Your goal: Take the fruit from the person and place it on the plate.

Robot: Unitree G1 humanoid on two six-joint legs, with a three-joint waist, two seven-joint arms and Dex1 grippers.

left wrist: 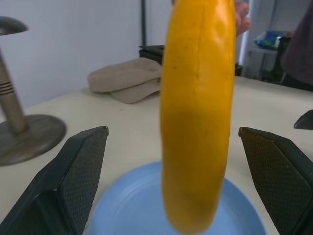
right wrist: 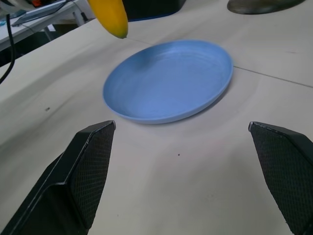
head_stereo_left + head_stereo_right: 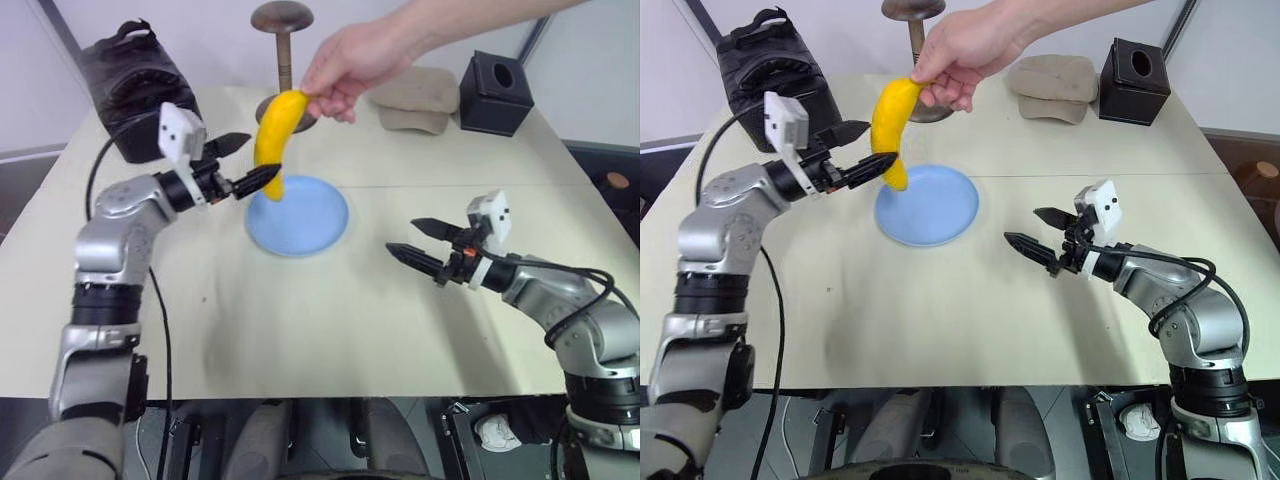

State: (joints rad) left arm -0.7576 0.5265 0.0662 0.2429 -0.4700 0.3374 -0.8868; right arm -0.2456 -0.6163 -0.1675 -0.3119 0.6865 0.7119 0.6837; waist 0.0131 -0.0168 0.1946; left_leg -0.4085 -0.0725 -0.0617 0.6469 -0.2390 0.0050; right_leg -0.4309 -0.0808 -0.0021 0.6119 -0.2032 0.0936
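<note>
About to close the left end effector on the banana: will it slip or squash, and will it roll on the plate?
The banana looks smooth-skinned, so it may slip; the left end effector stands open around it. Firm yet bruisable, so close gently. Its curve should stop it rolling on the flat plate.

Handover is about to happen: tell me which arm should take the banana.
Left. The left gripper is open with the banana hanging between its fingers, above the plate. The right gripper, also open, sits low over the table, well away from the person's hand.
</note>
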